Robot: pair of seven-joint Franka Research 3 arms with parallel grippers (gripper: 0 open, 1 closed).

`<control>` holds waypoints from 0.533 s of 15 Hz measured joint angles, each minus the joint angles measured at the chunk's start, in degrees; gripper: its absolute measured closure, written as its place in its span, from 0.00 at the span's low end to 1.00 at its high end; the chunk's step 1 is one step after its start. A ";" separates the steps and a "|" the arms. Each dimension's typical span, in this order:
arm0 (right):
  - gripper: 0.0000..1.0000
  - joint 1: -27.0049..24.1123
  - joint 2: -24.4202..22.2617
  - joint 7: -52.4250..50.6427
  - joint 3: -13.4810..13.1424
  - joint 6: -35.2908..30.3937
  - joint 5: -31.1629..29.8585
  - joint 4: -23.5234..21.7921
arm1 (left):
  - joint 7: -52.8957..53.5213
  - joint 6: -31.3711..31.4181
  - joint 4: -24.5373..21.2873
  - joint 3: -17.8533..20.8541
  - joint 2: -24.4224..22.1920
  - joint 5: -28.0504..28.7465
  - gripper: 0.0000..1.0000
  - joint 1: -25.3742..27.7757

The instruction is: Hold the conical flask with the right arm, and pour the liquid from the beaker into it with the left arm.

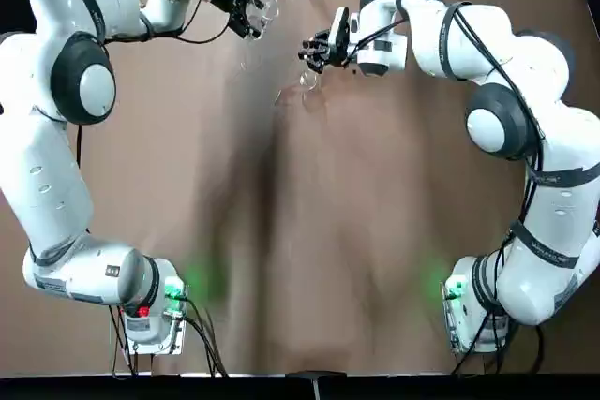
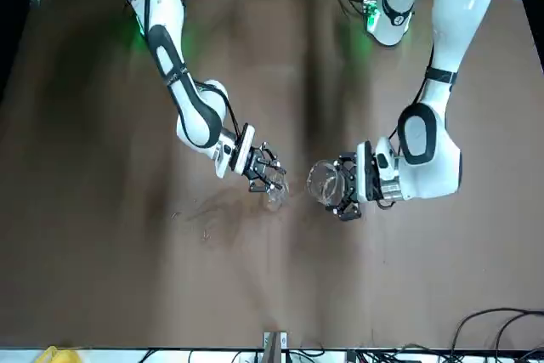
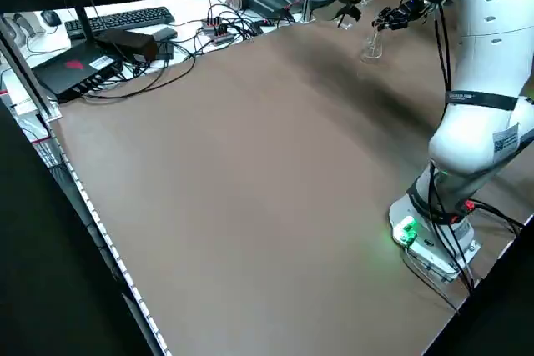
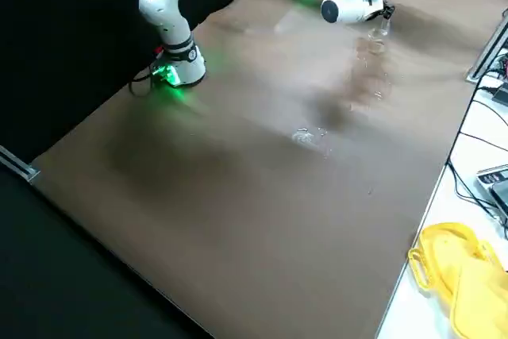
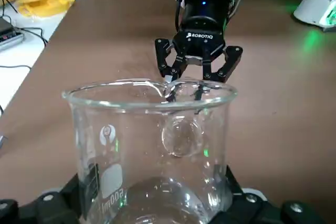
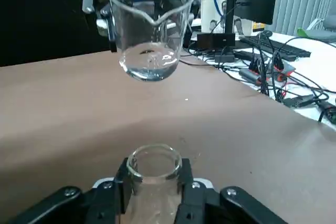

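The conical flask (image 2: 274,194) is held above the brown table, and my right gripper (image 2: 262,174) is shut on its neck. In the right wrist view its round mouth (image 6: 154,162) sits between the fingers (image 6: 118,184). The beaker (image 2: 323,183) hangs in the air, a short way from the flask and higher than it, with my left gripper (image 2: 344,186) shut on it. It is roughly upright, with its spout toward the flask and a little clear liquid (image 6: 149,61) in its bottom. In the left wrist view the beaker (image 5: 149,150) fills the foreground, with the right gripper (image 5: 198,69) beyond it.
Cables, a keyboard and boxes lie along the table's far edge (image 3: 167,22). A yellow object (image 4: 456,271) sits off the table at the far right corner. The brown tabletop (image 1: 309,231) spreads wide between the two arm bases.
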 joint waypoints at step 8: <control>0.61 0.40 0.72 -0.06 0.00 0.00 0.82 0.37 | -7.72 6.33 -0.32 0.03 -0.49 8.29 0.02 -4.69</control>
